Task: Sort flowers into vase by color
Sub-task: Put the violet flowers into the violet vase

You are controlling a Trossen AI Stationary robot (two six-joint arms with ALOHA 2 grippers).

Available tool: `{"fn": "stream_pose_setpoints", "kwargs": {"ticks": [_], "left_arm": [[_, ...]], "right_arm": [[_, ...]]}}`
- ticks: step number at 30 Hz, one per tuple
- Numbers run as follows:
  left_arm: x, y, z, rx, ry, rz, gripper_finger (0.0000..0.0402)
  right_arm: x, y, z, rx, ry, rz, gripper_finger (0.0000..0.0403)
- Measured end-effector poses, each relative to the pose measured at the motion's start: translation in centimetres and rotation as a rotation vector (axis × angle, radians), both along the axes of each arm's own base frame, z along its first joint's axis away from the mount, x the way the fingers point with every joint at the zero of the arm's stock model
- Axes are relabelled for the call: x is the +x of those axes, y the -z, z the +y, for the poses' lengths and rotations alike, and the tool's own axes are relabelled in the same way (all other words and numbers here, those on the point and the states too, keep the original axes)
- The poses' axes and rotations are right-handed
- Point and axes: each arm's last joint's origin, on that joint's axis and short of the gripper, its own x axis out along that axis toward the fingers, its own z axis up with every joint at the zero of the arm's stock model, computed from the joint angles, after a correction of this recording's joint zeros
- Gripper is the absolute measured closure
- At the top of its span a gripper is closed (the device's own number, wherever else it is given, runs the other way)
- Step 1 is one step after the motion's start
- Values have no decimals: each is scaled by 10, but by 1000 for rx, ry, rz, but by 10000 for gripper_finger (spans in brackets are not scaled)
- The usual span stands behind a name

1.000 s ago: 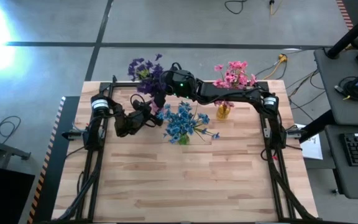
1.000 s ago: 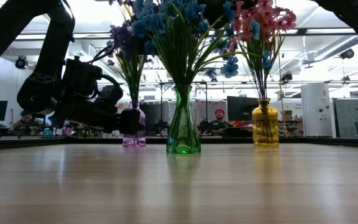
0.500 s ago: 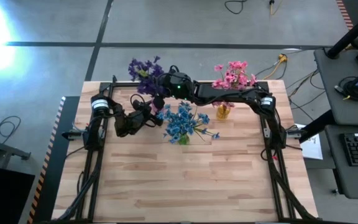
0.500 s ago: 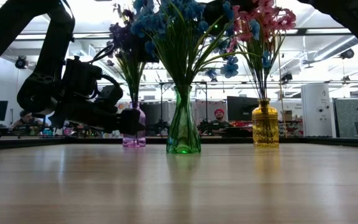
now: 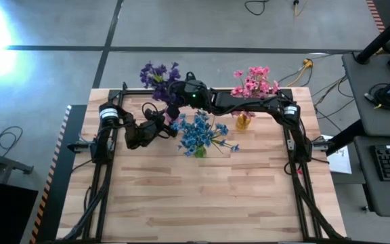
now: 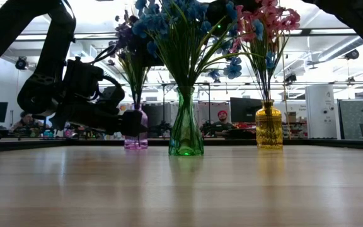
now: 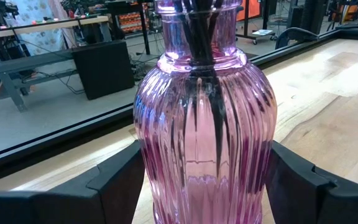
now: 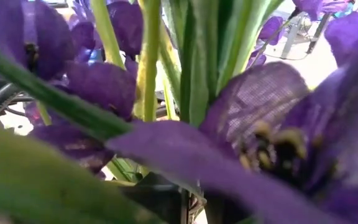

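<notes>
Three glass vases stand on the wooden table. A purple vase (image 7: 204, 124) holds purple flowers (image 5: 158, 73). In a green vase (image 6: 186, 126) stand blue flowers (image 5: 198, 132), and in a yellow vase (image 6: 269, 129) pink flowers (image 5: 254, 81). My left gripper (image 7: 204, 186) has one finger on each side of the purple vase. My right gripper (image 5: 175, 93) is shut high among the purple blossoms, with green stems (image 8: 191, 68) right in front of it. My left gripper holds the purple vase's ribbed belly (image 7: 151, 174) between its two fingers (image 7: 114, 190), low down. The fingers come nearly level from the table's left. The vase stands upright on the table. My right gripper is buried in purple petals (image 8: 166, 149); whether a stem lies between its fingers, I cannot tell.
The purple and yellow vases stand near the table's far edge, the green one between them nearer the middle, and my right arm (image 5: 249, 105) spans above the yellow and green ones. The near half of the table (image 5: 202, 196) is bare wood. Beyond the far edge the low view shows a room with people.
My right gripper has sunk a little and shifted toward the far left, deeper into the purple flowers. The purple blossoms have shifted and drawn closer together. My left gripper and all three vases have kept still.
</notes>
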Motion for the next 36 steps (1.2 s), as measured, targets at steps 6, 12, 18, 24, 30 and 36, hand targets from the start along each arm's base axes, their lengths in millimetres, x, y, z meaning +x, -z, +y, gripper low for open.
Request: {"fn": "stream_pose_setpoints", "kwargs": {"ticks": [6, 12, 18, 24, 30, 36], "left_arm": [[0, 0, 0, 0, 0, 0, 135], [0, 0, 0, 0, 0, 0, 135], [0, 0, 0, 0, 0, 0, 135], [0, 0, 0, 0, 0, 0, 135], [0, 0, 0, 0, 0, 0, 135], [0, 0, 0, 0, 0, 1, 135]], "right_arm": [[0, 1, 1, 4, -6, 8, 393], [1, 2, 2, 2, -10, 10, 391], [1, 1, 2, 3, -9, 6, 390], [2, 2, 5, 12, -32, 3, 373], [3, 2, 9, 12, -43, 8, 302], [1, -4, 11, -13, -49, 7, 235]]}}
